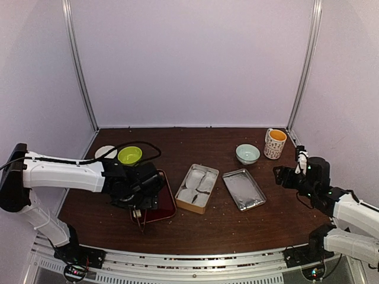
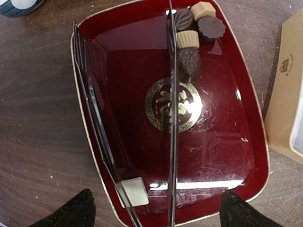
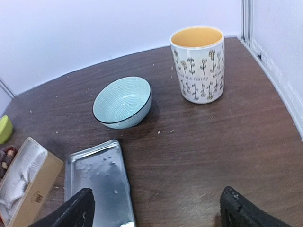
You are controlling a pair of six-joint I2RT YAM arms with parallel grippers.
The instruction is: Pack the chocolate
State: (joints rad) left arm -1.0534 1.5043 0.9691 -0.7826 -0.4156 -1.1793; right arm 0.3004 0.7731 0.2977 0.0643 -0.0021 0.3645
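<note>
Several chocolates lie at the far end of a glossy dark red tray (image 2: 222, 142) in the left wrist view: a dark leaf-shaped one (image 2: 189, 61), another dark leaf (image 2: 183, 19) and a dark round one (image 2: 211, 28). A pale cream cube (image 2: 203, 9) and a cream cup-shaped piece (image 2: 188, 39) lie among them. My left gripper (image 2: 156, 215) is open and empty above the tray's near end, apart from the chocolates. From the top, the left gripper (image 1: 141, 192) covers the tray (image 1: 169, 207) and hides the chocolates. My right gripper (image 3: 156, 210) (image 1: 284, 176) is open and empty over bare table.
An open beige box (image 1: 197, 187) (image 2: 289, 94) lined with white paper stands mid-table; its edge shows right of the tray. A silver lid (image 1: 243, 189) (image 3: 97, 182), a blue bowl (image 1: 247, 154) (image 3: 122, 101), a patterned mug (image 1: 275, 144) (image 3: 198, 64) and a green bowl (image 1: 129, 155) stand around.
</note>
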